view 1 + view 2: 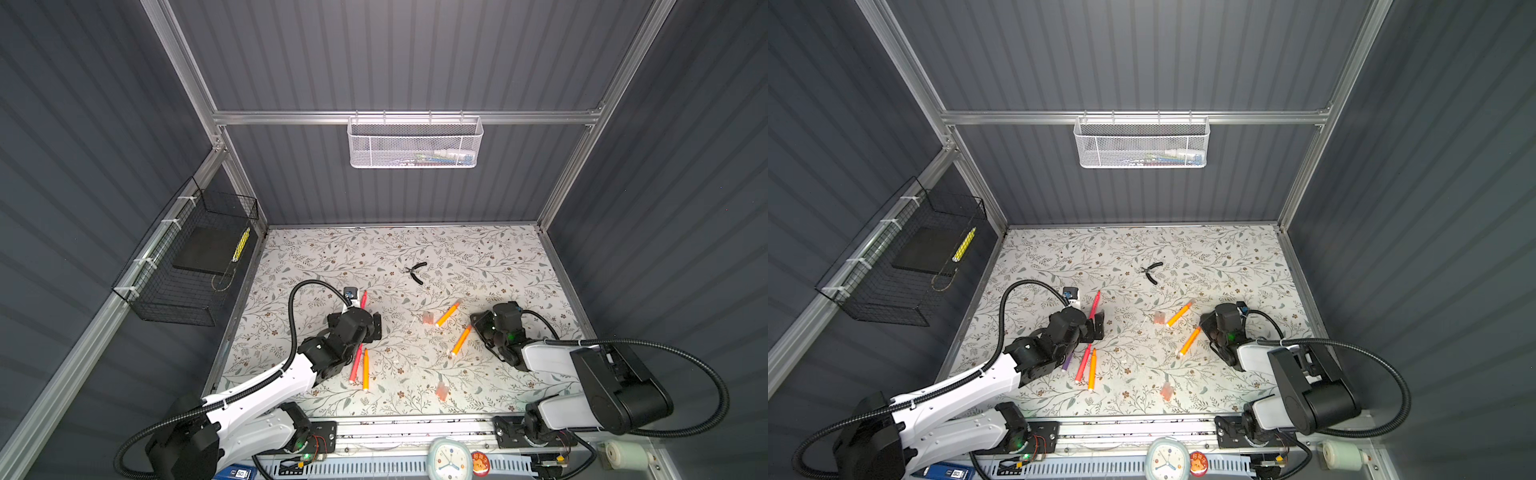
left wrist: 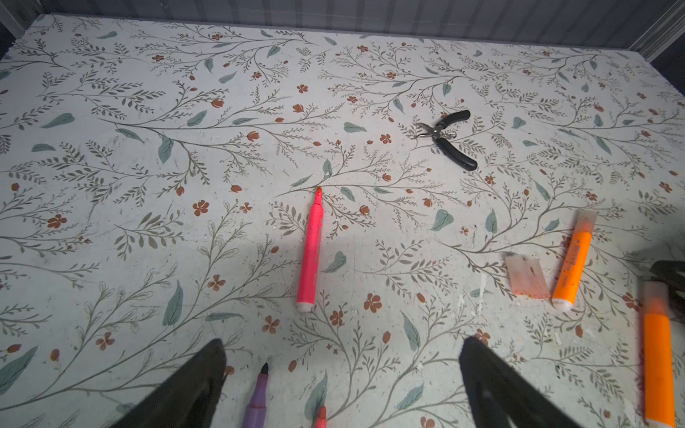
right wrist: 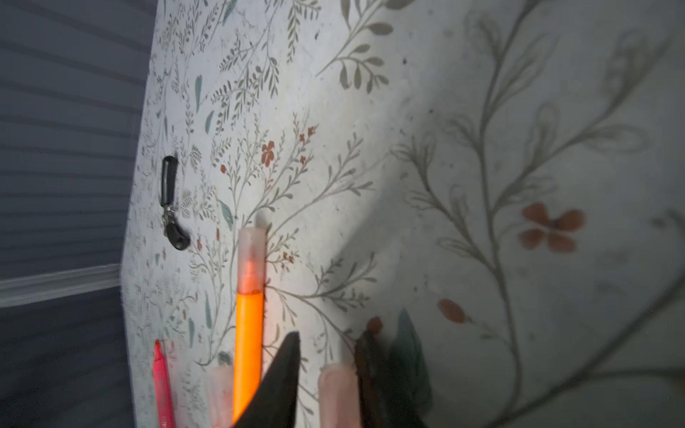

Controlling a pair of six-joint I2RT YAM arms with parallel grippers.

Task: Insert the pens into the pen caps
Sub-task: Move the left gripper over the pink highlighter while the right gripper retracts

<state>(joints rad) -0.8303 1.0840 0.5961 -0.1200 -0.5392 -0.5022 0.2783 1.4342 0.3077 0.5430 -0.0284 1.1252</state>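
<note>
Closest in, at the six o'clock edge off the worktop (image 1: 498,249), sits a clock (image 1: 449,459). Just past it, near six, a loose cap (image 1: 441,390) lies alone. Toward seven, an orange pen (image 1: 365,370), a pink pen (image 1: 355,368) and a purple pen (image 1: 1067,361) lie almost side by side, all bare-tipped. The left gripper (image 2: 343,341) hovers over them, spread wide and empty; the purple and pink tips show between its jaws. Toward four, a capped orange pen (image 1: 461,340) rests on the worktop, its cap end between the jaws of the right gripper (image 3: 330,333), which stand a little apart, slack around it rather than pinching. Near the centre lies a second capped pen (image 1: 448,313) with a spare cap (image 1: 428,318) just beside it, and at nine of that a far pink pen (image 2: 309,252), uncapped. Pliers (image 1: 417,272) lie toward twelve.

Risks, as I judge them: a jaw brushing the cap as the right gripper backs off could roll the pen or tug a half-seated cap loose. The left gripper, closing over three crowded pens, could pinch two or scatter them. Pale caps are easy to miss on the patterned surface.
</note>
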